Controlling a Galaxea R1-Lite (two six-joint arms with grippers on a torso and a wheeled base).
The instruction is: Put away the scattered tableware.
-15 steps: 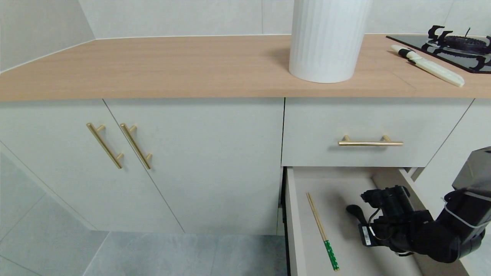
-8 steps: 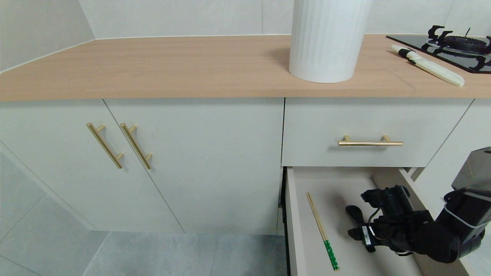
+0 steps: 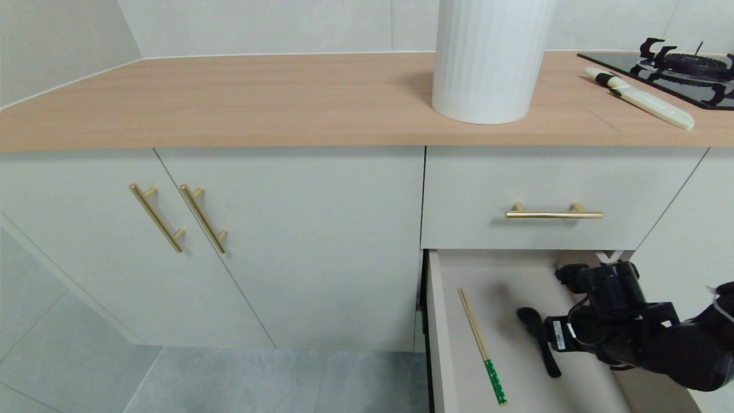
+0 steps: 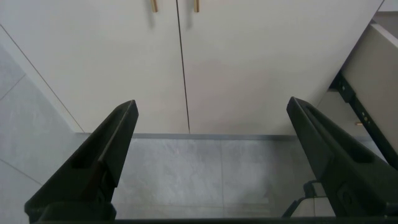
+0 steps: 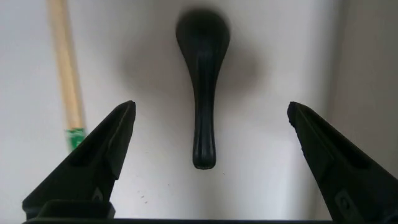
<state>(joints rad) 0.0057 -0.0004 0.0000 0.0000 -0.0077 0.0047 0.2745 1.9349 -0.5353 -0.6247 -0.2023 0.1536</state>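
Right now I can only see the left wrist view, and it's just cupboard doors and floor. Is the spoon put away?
Observer: Yes. The black spoon lies flat on the floor of the open drawer.
Operator: Is the right end effector holding it?
Observer: No. The right end effector is open above the spoon, with its fingers spread wide on either side and not touching it.
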